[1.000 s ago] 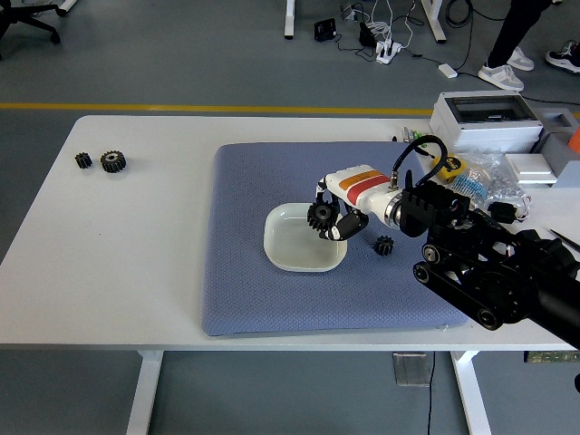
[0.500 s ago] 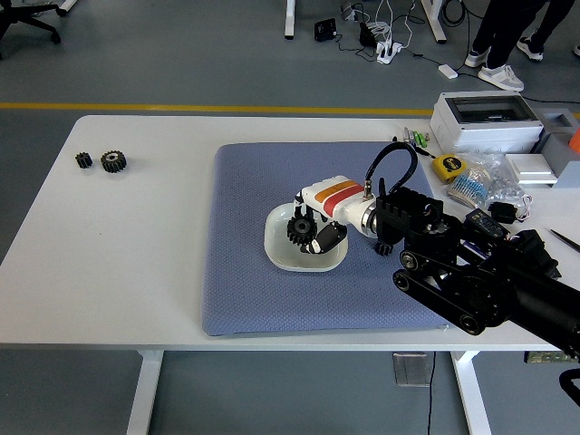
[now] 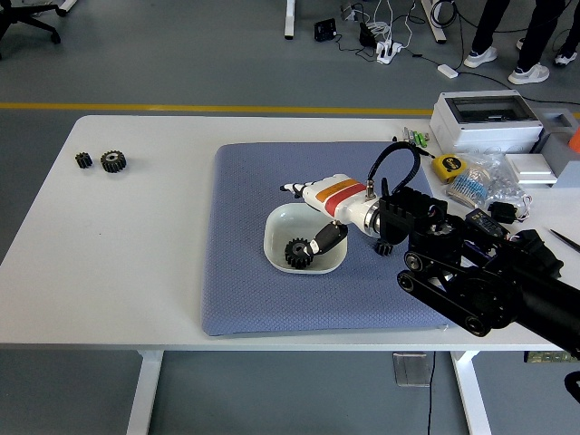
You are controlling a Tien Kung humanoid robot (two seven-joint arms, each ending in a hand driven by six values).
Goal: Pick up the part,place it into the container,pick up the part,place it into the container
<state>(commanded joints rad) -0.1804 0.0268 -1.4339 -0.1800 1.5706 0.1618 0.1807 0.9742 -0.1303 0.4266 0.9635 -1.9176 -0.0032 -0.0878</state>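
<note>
A black gear [image 3: 297, 254] lies in the white bowl [image 3: 279, 228] on the blue mat [image 3: 245, 272]. My right hand [image 3: 313, 213] is above the bowl's right side with its fingers spread and empty; its thumb [image 3: 328, 240] hangs just right of the gear. A second small black gear [image 3: 384, 247] sits on the mat to the right of the bowl, mostly hidden behind my right arm. My left arm is out of view.
Two more black gears [image 3: 113, 161] lie at the table's far left. A white box [image 3: 485, 118], a yellow tape measure [image 3: 446, 166], plastic bags and small items crowd the back right corner. People's legs show at the top right.
My right hand carried the gear left over the bowl, then opened. The gear dropped into the bowl and now lies on its bottom.
</note>
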